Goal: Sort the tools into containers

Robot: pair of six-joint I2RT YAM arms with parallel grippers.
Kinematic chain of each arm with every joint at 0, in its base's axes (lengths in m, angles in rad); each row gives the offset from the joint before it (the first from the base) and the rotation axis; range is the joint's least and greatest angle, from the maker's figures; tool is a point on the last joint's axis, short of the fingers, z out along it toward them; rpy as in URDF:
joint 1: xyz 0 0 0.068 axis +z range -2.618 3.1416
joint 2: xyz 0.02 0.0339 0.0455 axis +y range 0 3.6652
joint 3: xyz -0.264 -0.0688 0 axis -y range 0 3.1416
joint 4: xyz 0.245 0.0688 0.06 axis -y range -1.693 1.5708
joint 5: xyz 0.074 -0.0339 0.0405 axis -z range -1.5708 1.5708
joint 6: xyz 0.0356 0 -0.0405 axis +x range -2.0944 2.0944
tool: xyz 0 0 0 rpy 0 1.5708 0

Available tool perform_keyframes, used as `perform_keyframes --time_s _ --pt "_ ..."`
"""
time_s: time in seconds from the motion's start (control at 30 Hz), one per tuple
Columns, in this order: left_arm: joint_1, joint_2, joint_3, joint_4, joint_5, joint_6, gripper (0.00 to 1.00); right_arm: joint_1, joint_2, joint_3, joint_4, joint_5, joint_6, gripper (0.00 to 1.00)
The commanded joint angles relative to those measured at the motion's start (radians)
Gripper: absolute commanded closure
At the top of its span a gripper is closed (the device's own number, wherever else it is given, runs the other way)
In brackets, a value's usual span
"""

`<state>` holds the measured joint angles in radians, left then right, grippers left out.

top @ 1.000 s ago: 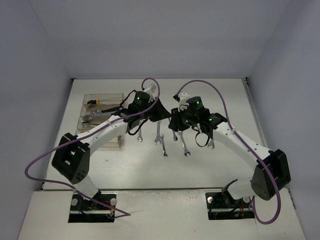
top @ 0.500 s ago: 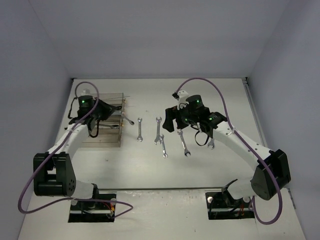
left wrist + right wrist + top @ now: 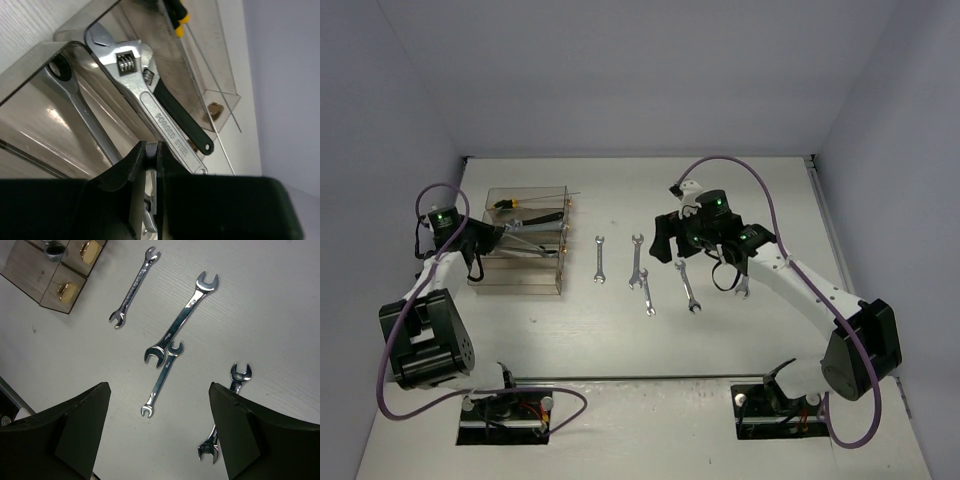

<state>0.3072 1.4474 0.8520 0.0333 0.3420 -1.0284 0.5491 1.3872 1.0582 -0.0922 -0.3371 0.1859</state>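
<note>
1. The white worktop (image 3: 740,200) carries everything. The left arm (image 3: 428,275) reaches along its left side and the right arm (image 3: 810,290) over its middle.
2. A row of joined clear plastic bins (image 3: 520,280) stands at the left. Three compartments show in the left wrist view.
3. The right end effector (image 3: 158,390) hangs above the bare worktop, fingers spread wide, holding nothing, well apart from the bins.
4. The left end effector (image 3: 151,150) is at the bins, its fingers pinched narrow on the shaft of one silver ring-ended wrench (image 3: 80,102). The ring end lies inside a compartment.
5. The neighbouring compartment holds one silver adjustable wrench stamped "FORGED STEEL" (image 3: 167,127), just beyond the left fingertips, with one black handle (image 3: 185,121) lying against it.
6. Five loose silver wrenches (image 3: 636,262) lie on the worktop.
   - Directly under the right end effector are a short wrench (image 3: 162,377) and a long open-ended wrench (image 3: 181,319), their heads close together.
   - A slim wrench (image 3: 134,287) lies toward the bins.
   - A fourth wrench (image 3: 239,380) is partly hidden by the right finger.
   - A fifth wrench (image 3: 742,288) lies beside the right arm.
7. Two thin rods with yellow-and-black handles (image 3: 180,22) lie in the compartment beyond the adjustable wrench, farthest from the left end effector.
</note>
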Motion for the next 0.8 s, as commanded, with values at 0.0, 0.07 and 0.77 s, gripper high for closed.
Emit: perform_keyframes --time_s 0.0,0.07,0.77 --pt "0.004 0.032 0.023 0.043 0.012 0.014 0.93 -0.009 -0.021 -0.019 0.049 0.028 0.023 0.23" --pt "0.004 0.037 0.015 0.040 0.011 0.011 0.84 -0.008 -0.020 -0.030 0.048 0.050 0.030 0.23" --pt "-0.600 -0.103 0.319 -0.591 -0.370 0.363 0.41 -0.058 -0.002 -0.080 -0.008 0.332 0.146 0.24"
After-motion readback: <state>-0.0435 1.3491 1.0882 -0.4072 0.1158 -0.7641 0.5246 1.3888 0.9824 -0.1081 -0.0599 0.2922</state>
